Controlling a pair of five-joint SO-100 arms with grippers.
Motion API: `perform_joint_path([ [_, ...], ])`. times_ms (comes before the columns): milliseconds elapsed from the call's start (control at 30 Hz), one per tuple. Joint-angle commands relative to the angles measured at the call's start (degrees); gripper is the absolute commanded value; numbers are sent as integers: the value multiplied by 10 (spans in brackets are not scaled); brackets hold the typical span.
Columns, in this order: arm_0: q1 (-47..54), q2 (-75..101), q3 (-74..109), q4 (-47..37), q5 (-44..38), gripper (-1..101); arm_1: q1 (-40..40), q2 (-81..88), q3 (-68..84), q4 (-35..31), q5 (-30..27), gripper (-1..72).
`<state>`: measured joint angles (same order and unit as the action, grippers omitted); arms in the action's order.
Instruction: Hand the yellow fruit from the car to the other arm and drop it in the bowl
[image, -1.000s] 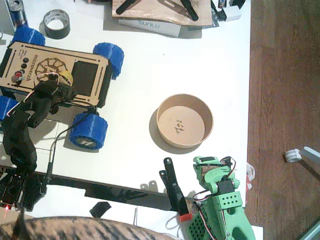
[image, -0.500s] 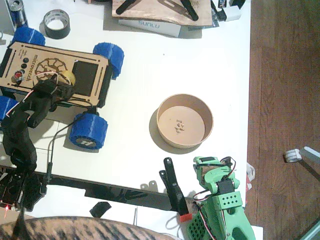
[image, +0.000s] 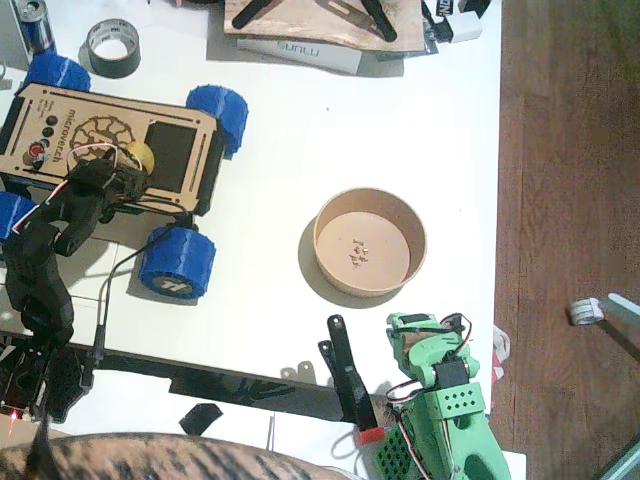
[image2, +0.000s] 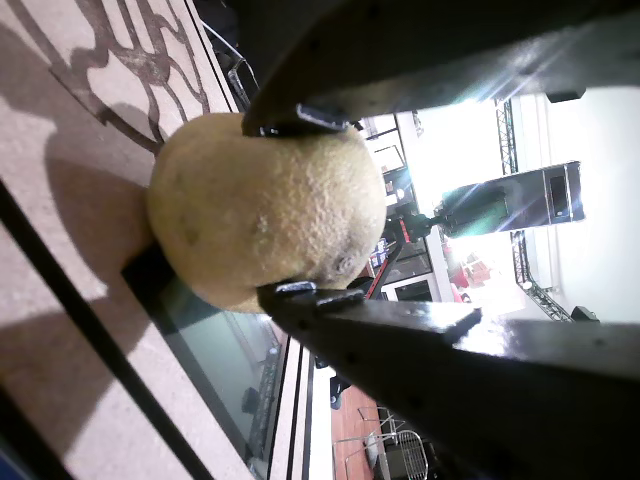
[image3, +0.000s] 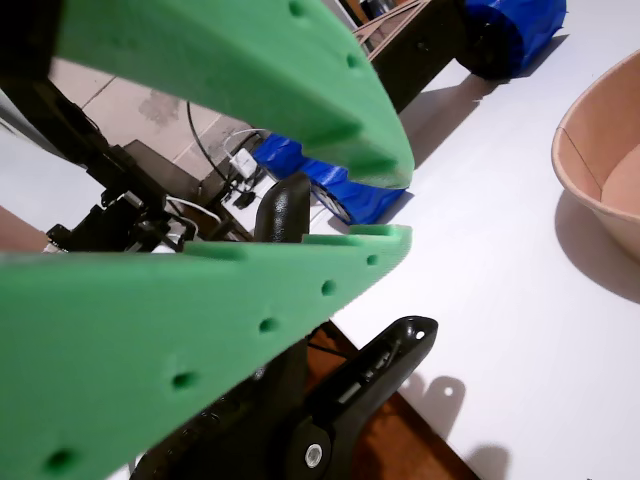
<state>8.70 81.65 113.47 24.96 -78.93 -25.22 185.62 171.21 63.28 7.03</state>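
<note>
The yellow fruit (image: 141, 156) sits on the car's wooden deck (image: 90, 125), beside its black panel (image: 172, 155). My left gripper (image: 128, 168), on the black arm, is shut on it. A wrist view shows the fruit (image2: 265, 220) pinched between the black jaws of the left gripper (image2: 300, 205), resting on the car (image2: 60, 330). The bowl (image: 366, 286) stands mid-table, with only a few crumbs in it. My right gripper (image: 412, 328), on the green arm, rests folded below the bowl. Its green jaws are nearly together on nothing in the other wrist view (image3: 400, 207), with the bowl (image3: 600, 140) to the right.
A grey tape roll (image: 112, 46) and a can (image: 35, 22) stand at the back left, a wooden board (image: 310, 20) at the back. A black clamp (image: 350, 375) sticks up at the front edge by the green arm. The table ends at the right over wooden floor (image: 570, 200).
The left gripper and the fruit have shifted slightly to the right on the car's deck. The green arm has not moved.
</note>
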Motion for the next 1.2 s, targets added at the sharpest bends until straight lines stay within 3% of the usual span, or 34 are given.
perform_joint_path([
  [0,5,14,-17,6,3,37,4,6,-28,3,-9,7],
  [267,18,62,-12,32,2,-1,4,6,-28,3,-11,5],
  [567,68,481,93,220,-2,-1,0,4,-38,4,-30,5],
  [800,91,765,236,322,-6,-1,-9,-50,-69,-33,-139,2],
  [1000,179,842,297,321,-7,-1,-17,-91,-145,-61,-213,2],
  [1167,239,812,337,270,-8,-1,-73,-96,-173,-91,-341,2],
])
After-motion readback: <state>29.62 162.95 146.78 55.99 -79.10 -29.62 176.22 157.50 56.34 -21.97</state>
